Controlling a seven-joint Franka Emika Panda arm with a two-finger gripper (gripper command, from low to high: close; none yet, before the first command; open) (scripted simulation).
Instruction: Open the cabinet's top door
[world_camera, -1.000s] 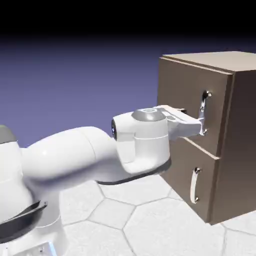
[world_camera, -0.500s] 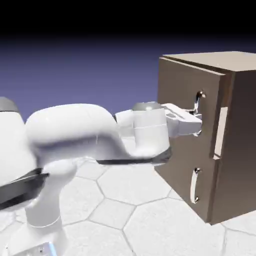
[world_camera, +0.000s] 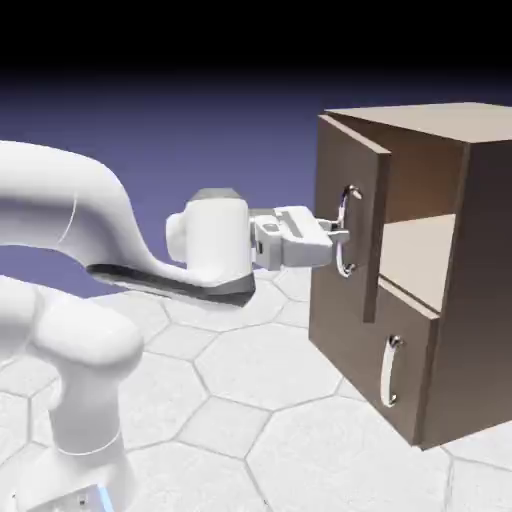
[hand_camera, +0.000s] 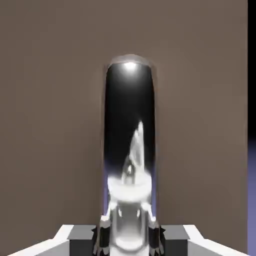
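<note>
Cabinet's top door ajar, handle in our pincer

Cabinet (world_camera: 470, 280) stands just beyond our pincer (world_camera: 338, 237), on the hexagon-tiled floor (world_camera: 300, 420). We see the top door (world_camera: 345, 230) swung partway out, tan interior (world_camera: 420, 255) exposed behind it. Our pincer is clamped narrowly around its silver handle (world_camera: 346, 232); in the hand view the handle (hand_camera: 129, 150) rises between our fingertips (hand_camera: 103, 237). Below the pincer, the lower panel (world_camera: 385, 365) sits closed
</note>
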